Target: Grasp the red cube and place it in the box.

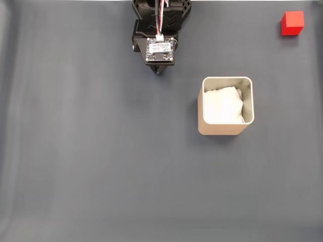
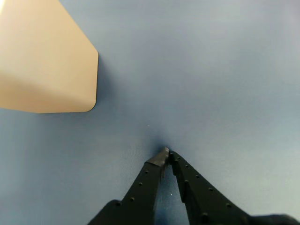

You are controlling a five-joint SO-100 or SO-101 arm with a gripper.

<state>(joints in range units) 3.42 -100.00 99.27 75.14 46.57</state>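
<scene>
jaws (image 2: 167, 154) closed, red cube (image 1: 292, 23) well apart

In the fixed view, the box (image 1: 225, 130) stood right of centre on the table (image 1: 91, 161). The red cube (image 1: 292, 23) lay well apart, at the upper right. The arm (image 1: 159, 30) occupied top centre.

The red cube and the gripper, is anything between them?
No. In the fixed view, only bare grey table lies between the gripper and the red cube. The box sits below that stretch.
</scene>
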